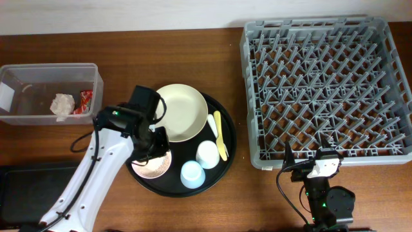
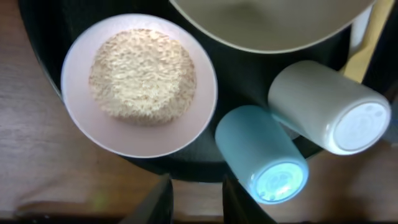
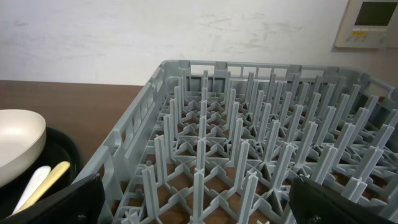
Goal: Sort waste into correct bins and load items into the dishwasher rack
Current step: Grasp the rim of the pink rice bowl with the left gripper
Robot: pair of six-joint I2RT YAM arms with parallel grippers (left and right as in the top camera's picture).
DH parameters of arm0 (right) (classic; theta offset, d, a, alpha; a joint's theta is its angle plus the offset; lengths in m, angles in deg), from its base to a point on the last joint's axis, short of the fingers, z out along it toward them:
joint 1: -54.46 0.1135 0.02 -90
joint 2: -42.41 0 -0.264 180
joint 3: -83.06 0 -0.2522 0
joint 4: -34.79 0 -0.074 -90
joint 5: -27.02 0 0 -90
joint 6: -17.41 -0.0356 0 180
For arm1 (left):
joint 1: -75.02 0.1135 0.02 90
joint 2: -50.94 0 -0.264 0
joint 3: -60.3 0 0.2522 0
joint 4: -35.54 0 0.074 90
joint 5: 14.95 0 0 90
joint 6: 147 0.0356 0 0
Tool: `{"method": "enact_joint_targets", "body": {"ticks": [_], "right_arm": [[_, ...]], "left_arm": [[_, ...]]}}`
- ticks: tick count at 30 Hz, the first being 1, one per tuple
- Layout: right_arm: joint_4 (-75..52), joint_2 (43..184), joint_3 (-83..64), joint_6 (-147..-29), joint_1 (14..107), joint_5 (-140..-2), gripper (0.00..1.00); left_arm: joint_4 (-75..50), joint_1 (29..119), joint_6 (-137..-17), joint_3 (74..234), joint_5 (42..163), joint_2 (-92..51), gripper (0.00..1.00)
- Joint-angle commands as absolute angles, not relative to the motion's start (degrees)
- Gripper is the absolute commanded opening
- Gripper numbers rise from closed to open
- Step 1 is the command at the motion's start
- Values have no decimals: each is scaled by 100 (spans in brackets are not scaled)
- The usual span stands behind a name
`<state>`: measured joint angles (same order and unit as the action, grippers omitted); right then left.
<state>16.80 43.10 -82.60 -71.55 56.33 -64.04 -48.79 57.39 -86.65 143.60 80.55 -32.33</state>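
Pink bowl (image 2: 140,84), heaped with rice grains (image 2: 142,74): sits at the front-left edge of the round black tray (image 1: 172,183), just beside the blue cup (image 2: 261,155). Left tool (image 2: 196,190): hangs over that same edge, bowl rim just ahead of the fingertips, jaws partly narrowed; nothing is held. Right tool (image 3: 196,186): gapes wide, empty, well off the tray by the rack (image 3: 249,124). Judged work for the left arm.
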Motion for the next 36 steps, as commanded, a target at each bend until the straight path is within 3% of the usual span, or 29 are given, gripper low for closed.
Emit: {"method": "enact_joint_targets", "body": {"ticks": [1, 3, 5, 6, 9, 11, 13, 18, 26, 36], "right_arm": [[1650, 4279, -8286, -7201, 5670, -6373, 98], [1650, 4279, -8286, -7201, 5668, -6373, 98], [1650, 4279, -8286, -7201, 5670, -6373, 98], [1650, 4279, -8286, -7201, 5668, -6373, 98], [1650, 4279, -8286, -7201, 5668, -6373, 98], [1650, 4279, -8286, -7201, 5670, -6373, 98], [1650, 4279, -8286, -7201, 5670, -6373, 98], [1650, 4279, -8286, -7201, 5668, -6373, 98], [1650, 4279, -8286, -7201, 5670, -6373, 98], [1650, 4277, -8286, -7201, 5670, -6373, 98]], "left_arm": [[-4761, 5263, -9144, 14341, 7511, -3235, 15], [-4765, 5175, -9157, 14341, 7462, -3235, 1], [-4765, 5175, -9157, 14341, 7500, -3235, 5], [-4765, 5175, -9225, 14341, 7585, -3235, 48], [-4669, 5177, -9216, 14341, 7886, -3235, 87], [-4503, 5173, -9214, 14341, 7886, -3235, 85], [-4352, 4946, -9220, 14336, 7565, -3237, 54], [-4151, 4391, -9564, 14304, 6999, -3309, 53], [-3941, 4395, -9756, 14148, 6706, -4481, 48], [-3959, 4537, -9701, 14148, 6582, -4577, 47]]}}
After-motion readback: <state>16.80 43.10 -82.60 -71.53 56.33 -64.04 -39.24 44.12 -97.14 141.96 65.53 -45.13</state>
